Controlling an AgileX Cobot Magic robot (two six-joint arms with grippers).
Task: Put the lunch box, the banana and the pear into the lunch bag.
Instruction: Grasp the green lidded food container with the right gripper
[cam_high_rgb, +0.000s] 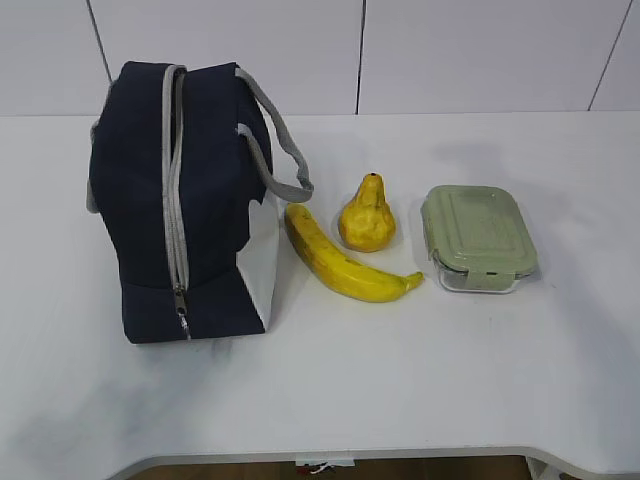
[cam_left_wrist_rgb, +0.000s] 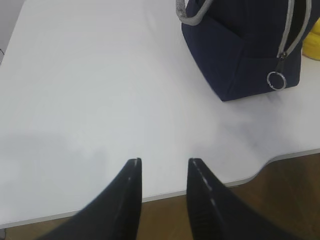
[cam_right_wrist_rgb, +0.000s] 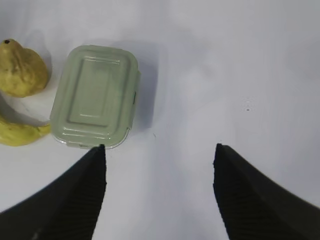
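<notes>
The navy lunch bag (cam_high_rgb: 190, 200) stands at the left of the white table with its grey zipper open and the pull at the bottom front. To its right lie the yellow banana (cam_high_rgb: 345, 262), the pear (cam_high_rgb: 367, 215) behind it, and the green-lidded lunch box (cam_high_rgb: 477, 238). No gripper shows in the exterior view. My left gripper (cam_left_wrist_rgb: 164, 161) hovers open and empty over the front table edge, with the lunch bag (cam_left_wrist_rgb: 245, 45) up to its right. My right gripper (cam_right_wrist_rgb: 160, 147) is wide open and empty; the lunch box (cam_right_wrist_rgb: 95, 96), pear (cam_right_wrist_rgb: 21, 70) and banana (cam_right_wrist_rgb: 20, 132) lie ahead to its left.
A ring-shaped zipper pull (cam_left_wrist_rgb: 275, 80) hangs at the bag's lower corner. Grey webbing handles (cam_high_rgb: 280, 140) droop toward the pear. The table's front edge (cam_high_rgb: 330, 455) curves inward near the middle. A panelled white wall stands behind.
</notes>
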